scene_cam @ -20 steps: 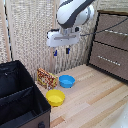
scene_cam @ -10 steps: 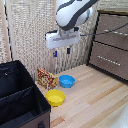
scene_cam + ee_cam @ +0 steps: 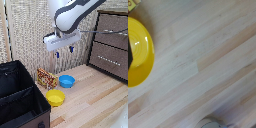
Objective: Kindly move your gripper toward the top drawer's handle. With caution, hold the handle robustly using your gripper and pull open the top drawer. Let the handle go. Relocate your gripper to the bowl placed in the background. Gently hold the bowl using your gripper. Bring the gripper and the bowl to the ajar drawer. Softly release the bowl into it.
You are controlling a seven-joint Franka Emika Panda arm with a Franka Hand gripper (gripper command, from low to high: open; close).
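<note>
My end effector [image 3: 64,51]: fingers apart, empty, high above bowl [image 3: 67,81]. Top drawer [image 3: 113,24] looks closed; handle [image 3: 111,32] well off toward dresser. Approach level, centre on bar, clamp firmly, pull straight.

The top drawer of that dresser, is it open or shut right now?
Shut, as far as the exterior view shows. The top drawer sits flush with the drawer front below it, nothing pulled out. The gripper hangs apart from its handle.

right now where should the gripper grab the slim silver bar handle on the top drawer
Grip the slim silver bar handle at its middle, approaching the grey-brown top drawer front head-on. The bar lies horizontal, so the gripper should probably close from above and below. The drawer looks shut.
</note>
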